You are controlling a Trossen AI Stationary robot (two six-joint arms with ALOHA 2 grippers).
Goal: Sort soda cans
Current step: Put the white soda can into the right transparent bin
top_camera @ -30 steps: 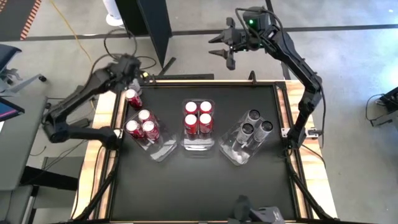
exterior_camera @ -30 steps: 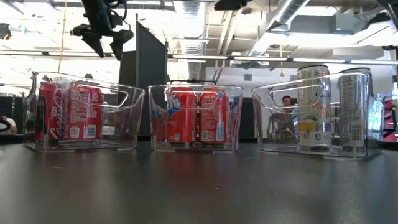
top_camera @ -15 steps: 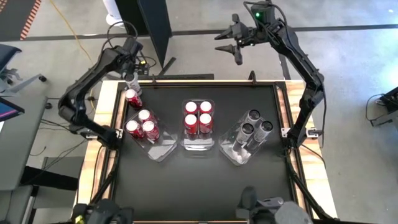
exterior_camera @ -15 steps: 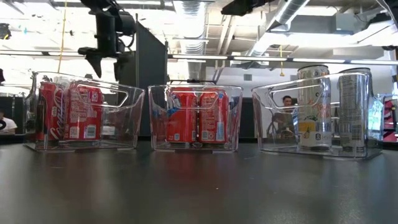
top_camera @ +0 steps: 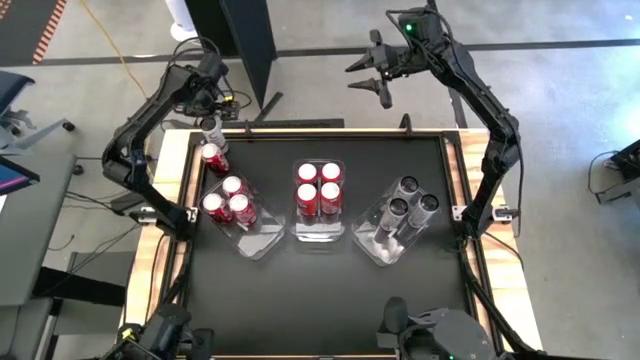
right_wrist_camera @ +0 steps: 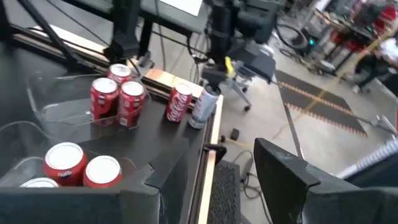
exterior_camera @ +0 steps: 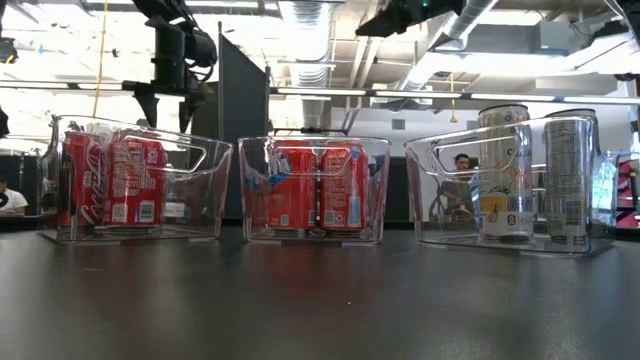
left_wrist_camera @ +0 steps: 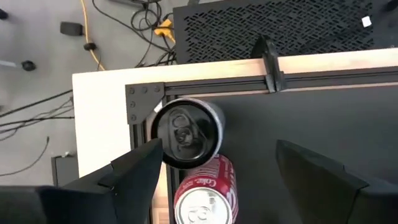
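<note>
A loose silver-grey can [top_camera: 212, 131] [left_wrist_camera: 186, 134] stands upright at the table's far-left corner. A loose red can [top_camera: 214, 158] [left_wrist_camera: 202, 196] stands right beside it. My left gripper [top_camera: 205, 95] [exterior_camera: 166, 112] [left_wrist_camera: 217, 180] hovers open above these two, pointing down and touching neither. My right gripper [top_camera: 372, 82] [exterior_camera: 400, 18] hangs open, high up beyond the table's far edge. The left bin [top_camera: 262, 243] holds three red cans [top_camera: 229, 199], the middle bin [top_camera: 320, 234] several red cans [top_camera: 320, 186], and the right bin [top_camera: 380, 250] three silver-grey cans [top_camera: 406, 203].
The three clear bins stand in a row across the black table top [top_camera: 320, 300], whose near half is bare. A raised frame rail [left_wrist_camera: 273, 78] runs along the far edge close to the loose cans. People sit in the room behind [exterior_camera: 460, 162].
My left gripper has swung from a slanted pose to pointing straight down and has come lower over the two loose cans at the far-left corner, while its elbow has moved toward the far edge. My right gripper has drifted slightly to the right and lower. No can has moved.
</note>
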